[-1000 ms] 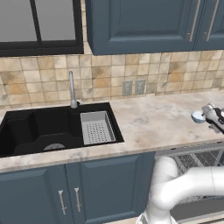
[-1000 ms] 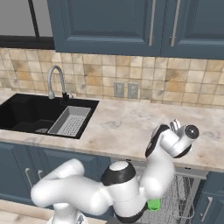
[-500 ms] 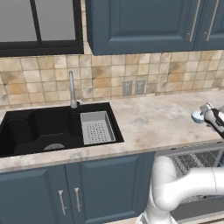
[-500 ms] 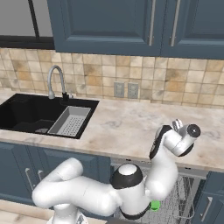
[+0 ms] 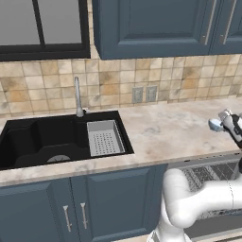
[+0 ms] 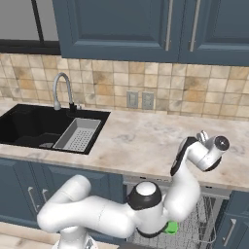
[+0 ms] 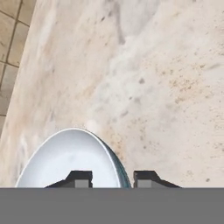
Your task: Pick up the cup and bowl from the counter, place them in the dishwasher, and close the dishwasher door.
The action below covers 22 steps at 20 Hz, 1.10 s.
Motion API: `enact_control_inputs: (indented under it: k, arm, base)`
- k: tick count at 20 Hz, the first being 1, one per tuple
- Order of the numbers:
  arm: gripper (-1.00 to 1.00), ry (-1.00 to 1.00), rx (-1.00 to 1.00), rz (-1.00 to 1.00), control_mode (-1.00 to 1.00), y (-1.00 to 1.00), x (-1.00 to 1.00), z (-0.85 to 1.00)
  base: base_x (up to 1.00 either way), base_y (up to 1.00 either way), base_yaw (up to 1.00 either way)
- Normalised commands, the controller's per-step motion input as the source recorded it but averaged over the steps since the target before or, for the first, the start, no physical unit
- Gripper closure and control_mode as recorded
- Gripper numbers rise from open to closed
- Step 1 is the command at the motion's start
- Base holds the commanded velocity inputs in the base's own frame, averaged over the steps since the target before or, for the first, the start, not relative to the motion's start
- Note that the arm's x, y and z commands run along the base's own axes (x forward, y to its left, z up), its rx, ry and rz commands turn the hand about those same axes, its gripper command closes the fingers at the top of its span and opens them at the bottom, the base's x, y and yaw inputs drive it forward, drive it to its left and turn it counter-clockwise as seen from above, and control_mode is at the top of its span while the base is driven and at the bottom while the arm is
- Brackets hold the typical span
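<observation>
The pale blue-white bowl is held tilted in my gripper, just above the beige counter, at its right end in the left base view. My gripper straddles the bowl's near rim. One fingertip is inside the bowl and the other stands just outside, both drawn in close on the rim. From the left base view the gripper hangs right over the bowl. The green cup lies in the wire rack of the open dishwasher under the counter. The dishwasher door is out of view.
A black double sink with a grey strainer tray and a faucet takes up the counter's left part. Wall outlets sit on the tiled backsplash. Blue cabinets hang above and stand below.
The gripper's fingers have drawn together from wide open onto the bowl's rim. The hand has moved up a little, and the bowl has shifted and tilted with it.
</observation>
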Motion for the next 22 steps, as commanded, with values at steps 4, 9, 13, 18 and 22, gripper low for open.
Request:
enact_control_inputs:
  k: [4,9,13,18,22]
  arm:
    - [1.0,0.0,0.0,0.0,-1.0,-0.07,-0.01,-0.01]
    - [1.0,-0.02,0.0,0.03,-1.0,0.04,-0.22,0.0]
    - [1.0,-0.05,-0.01,0.06,-1.0,0.22,-0.48,0.0]
    - [1.0,-0.04,-0.03,0.08,-1.0,0.28,-0.49,0.0]
    - [1.0,-0.03,-0.05,0.1,-1.0,0.35,-0.55,0.0]
  base:
    - [0.0,0.0,0.0]
    - [0.0,0.0,0.0]
    - [0.0,0.0,0.0]
    - [0.0,0.0,0.0]
    - [0.0,0.0,0.0]
